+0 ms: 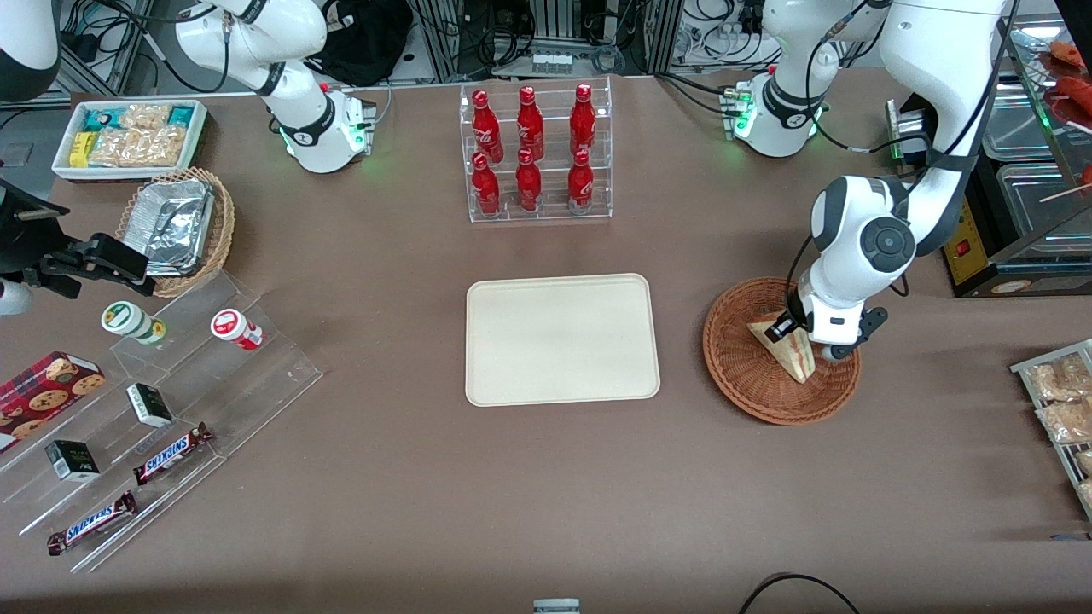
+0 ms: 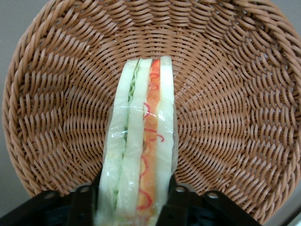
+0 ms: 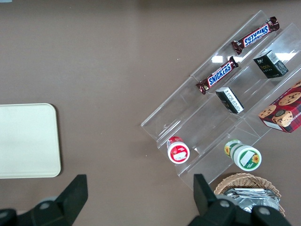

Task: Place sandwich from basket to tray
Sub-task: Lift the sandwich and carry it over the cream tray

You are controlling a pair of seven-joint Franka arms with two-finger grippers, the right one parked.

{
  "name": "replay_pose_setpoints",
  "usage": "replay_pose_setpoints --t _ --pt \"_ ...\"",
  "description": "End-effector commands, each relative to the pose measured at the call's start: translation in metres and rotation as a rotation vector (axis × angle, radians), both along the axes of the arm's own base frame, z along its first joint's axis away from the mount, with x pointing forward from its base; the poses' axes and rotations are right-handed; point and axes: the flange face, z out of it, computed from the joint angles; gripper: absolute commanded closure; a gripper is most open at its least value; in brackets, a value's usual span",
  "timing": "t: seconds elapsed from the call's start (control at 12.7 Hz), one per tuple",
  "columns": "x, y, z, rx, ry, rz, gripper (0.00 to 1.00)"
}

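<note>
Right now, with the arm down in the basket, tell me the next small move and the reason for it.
Probably finish closing the fingers on the sandwich, then lift straight up. The gripper sits in the basket, its fingers flanking the sandwich and apparently still closing on it. The sandwich is not yet clear of the rim, and the tray beside the basket lies bare.

Basket reddish-brown woven wicker. Sandwich pale bread w/ red, orange & green filling stripes, clear wrap. Tray plain cream. Gripper, in basket at the sandwich, black fingers, white body. Bottles red. Table brown.
</note>
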Motion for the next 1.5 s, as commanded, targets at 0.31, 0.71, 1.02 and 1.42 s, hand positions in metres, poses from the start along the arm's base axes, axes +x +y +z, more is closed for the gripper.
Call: replay_pose_setpoints --t 0.31,0.71,1.02,1.42 --pt "0.032 -0.028 0.081 0.044 0.164 -0.176 0.89" --pt "0.032 -0.111 0.084 0.035 0.183 -0.432 0.97" --pt "0.044 -0.187 0.066 0.001 0.172 -0.543 0.96" --pt "0.030 -0.285 0.053 -0.011 0.150 -0.531 0.96"
